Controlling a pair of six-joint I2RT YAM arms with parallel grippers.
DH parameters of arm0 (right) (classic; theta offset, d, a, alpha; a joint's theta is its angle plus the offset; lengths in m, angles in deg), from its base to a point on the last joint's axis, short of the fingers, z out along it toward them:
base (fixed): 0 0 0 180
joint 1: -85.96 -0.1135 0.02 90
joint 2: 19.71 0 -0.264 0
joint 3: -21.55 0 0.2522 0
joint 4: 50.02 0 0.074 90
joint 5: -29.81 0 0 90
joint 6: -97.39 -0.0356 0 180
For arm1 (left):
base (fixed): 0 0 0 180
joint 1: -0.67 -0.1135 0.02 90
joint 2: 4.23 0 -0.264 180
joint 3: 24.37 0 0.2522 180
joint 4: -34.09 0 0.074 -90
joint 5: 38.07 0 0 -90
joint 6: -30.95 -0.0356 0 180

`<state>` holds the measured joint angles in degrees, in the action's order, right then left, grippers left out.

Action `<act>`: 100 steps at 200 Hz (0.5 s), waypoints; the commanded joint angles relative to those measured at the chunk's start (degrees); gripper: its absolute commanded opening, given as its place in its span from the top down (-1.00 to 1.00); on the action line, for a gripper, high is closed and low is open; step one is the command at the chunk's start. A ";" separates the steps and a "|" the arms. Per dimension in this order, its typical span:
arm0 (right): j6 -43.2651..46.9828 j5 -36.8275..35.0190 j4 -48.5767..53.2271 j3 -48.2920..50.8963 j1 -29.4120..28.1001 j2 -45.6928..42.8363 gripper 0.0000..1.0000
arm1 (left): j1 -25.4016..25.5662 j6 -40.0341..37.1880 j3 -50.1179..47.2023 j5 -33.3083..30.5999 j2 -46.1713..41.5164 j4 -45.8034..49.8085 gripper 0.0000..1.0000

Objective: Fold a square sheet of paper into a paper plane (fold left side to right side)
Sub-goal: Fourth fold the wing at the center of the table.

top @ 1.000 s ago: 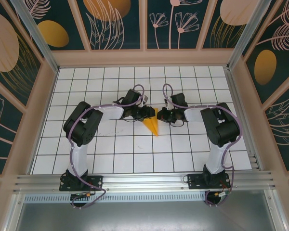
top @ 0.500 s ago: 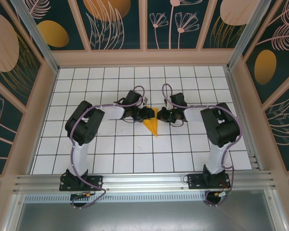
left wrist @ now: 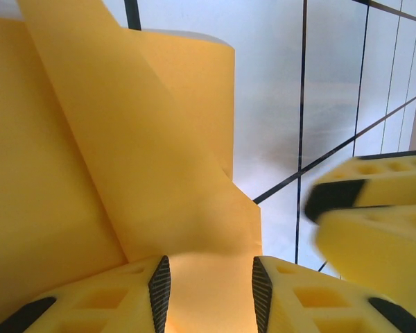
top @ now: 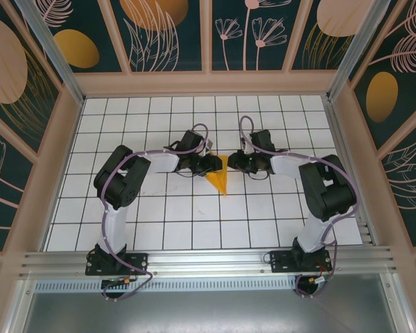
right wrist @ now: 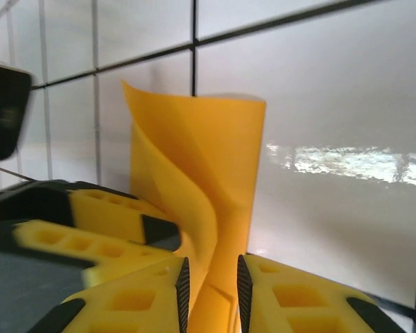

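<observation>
At the centre of the top view, the plane (top: pixel 220 180) is seen on the table (top: pixel 159 208), its point towards the lower edge of the frame and its wide end between the two grippers. Just left of that end the left gripper (top: pixel 213 164) is placed, just right of it the right gripper (top: pixel 234 163). At the bottom of the left wrist view, the left gripper (left wrist: pixel 208 284) is shown with its jaws apart and flat paper lying between them. At the bottom of the right wrist view, an upright curled flap of the plane (right wrist: pixel 208 173) is seen rising from the narrow gap of the right gripper (right wrist: pixel 212 291); whether it is pinched cannot be told
</observation>
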<state>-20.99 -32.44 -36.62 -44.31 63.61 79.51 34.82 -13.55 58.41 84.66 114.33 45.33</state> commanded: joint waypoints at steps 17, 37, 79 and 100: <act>0.65 3.20 2.87 4.47 -0.01 -8.35 0.56 | 0.48 -1.37 -1.77 -4.94 4.22 3.56 0.22; -1.41 5.55 0.64 8.83 -2.03 -11.62 0.71 | 0.48 -1.37 -1.78 -5.18 4.31 3.67 0.22; -6.63 4.55 -4.58 13.07 -8.58 -12.77 0.84 | 0.56 -1.48 -1.69 -5.67 4.31 4.24 0.23; -6.80 3.62 -4.82 12.05 -10.46 -10.47 0.85 | 0.55 -1.63 -1.60 -5.75 4.26 4.36 0.24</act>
<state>-25.82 -28.64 -37.84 -31.68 54.80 67.46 34.87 -13.55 58.41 84.27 114.33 45.42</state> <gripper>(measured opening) 0.081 0.383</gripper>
